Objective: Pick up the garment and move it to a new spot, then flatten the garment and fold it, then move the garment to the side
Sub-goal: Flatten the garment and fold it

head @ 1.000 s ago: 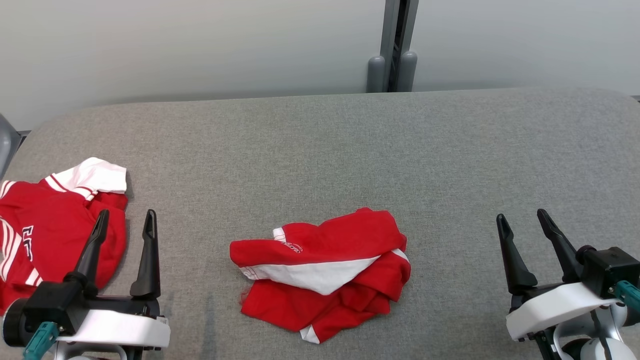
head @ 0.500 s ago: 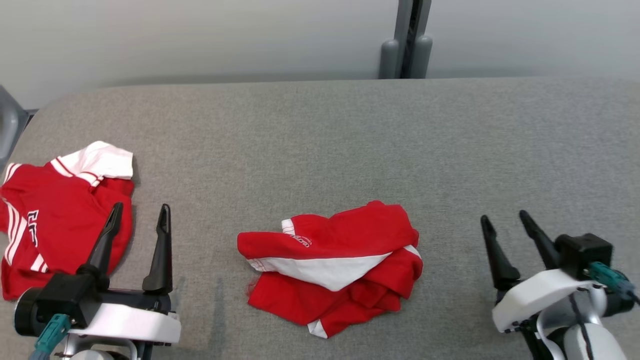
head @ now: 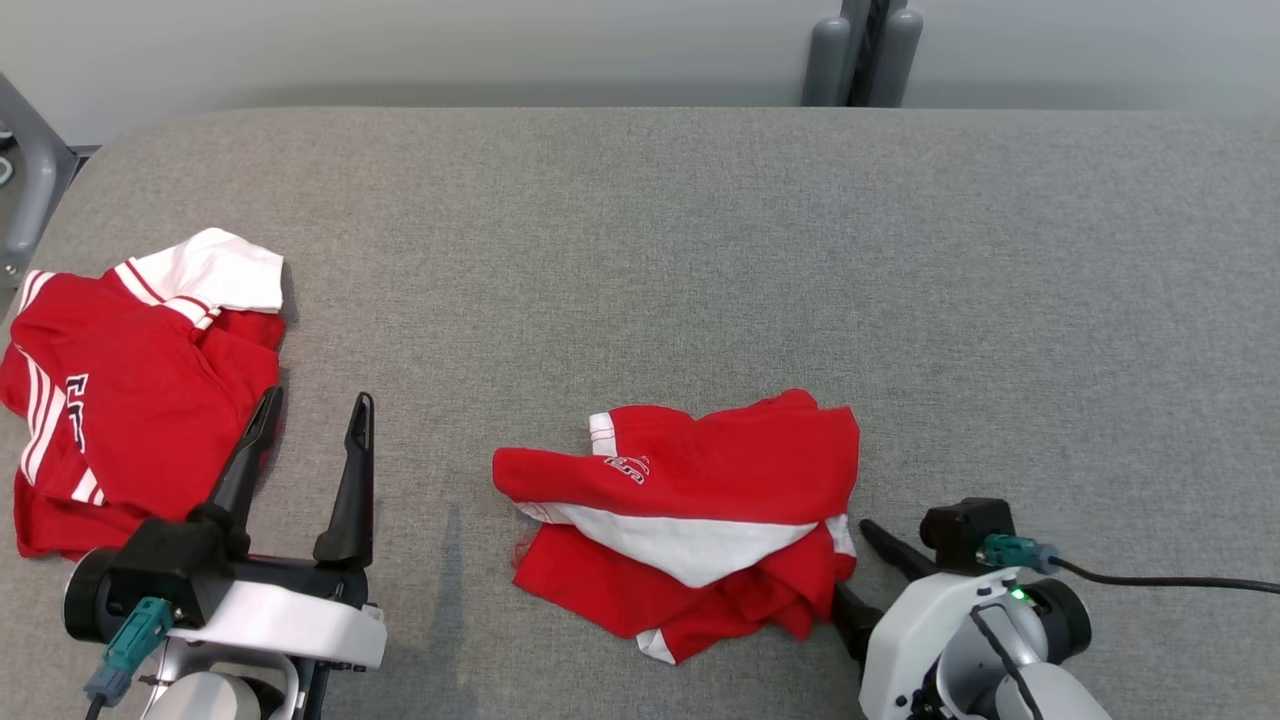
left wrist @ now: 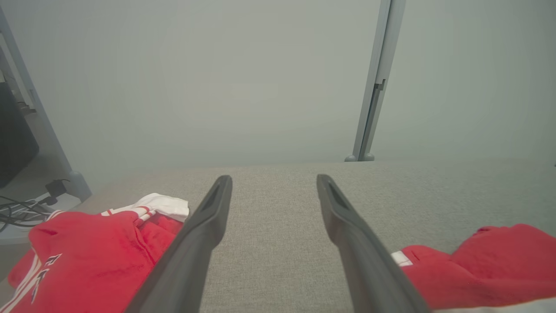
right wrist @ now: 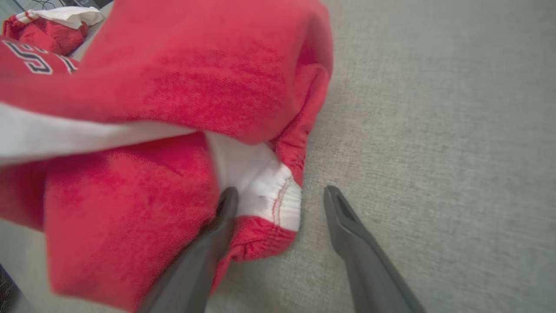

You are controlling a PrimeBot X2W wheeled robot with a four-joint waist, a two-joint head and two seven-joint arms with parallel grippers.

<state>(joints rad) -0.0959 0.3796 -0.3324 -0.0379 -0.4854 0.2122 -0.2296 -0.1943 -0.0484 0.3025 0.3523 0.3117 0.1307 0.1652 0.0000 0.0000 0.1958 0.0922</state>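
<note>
Crumpled red-and-white fabric garment point(head: 690, 480) lies midway along my grey cloth table point(head: 640, 250). Left pincer point(head: 318, 395) hangs wide, empty. Right pincer point(right wrist: 280, 190) straddles its white cuff point(right wrist: 260, 182), wide. I judge this the pick-up step. Next: close and lift.

The left pincer point(head: 318, 396) hovers near the front left corner of the worktop point(head: 640, 250), its two dark fingers spread wide and pointing toward the far edge. The right pincer point(head: 852, 558) sits low by the front edge, right of centre, angled leftward with its fingers parted wide.
</note>
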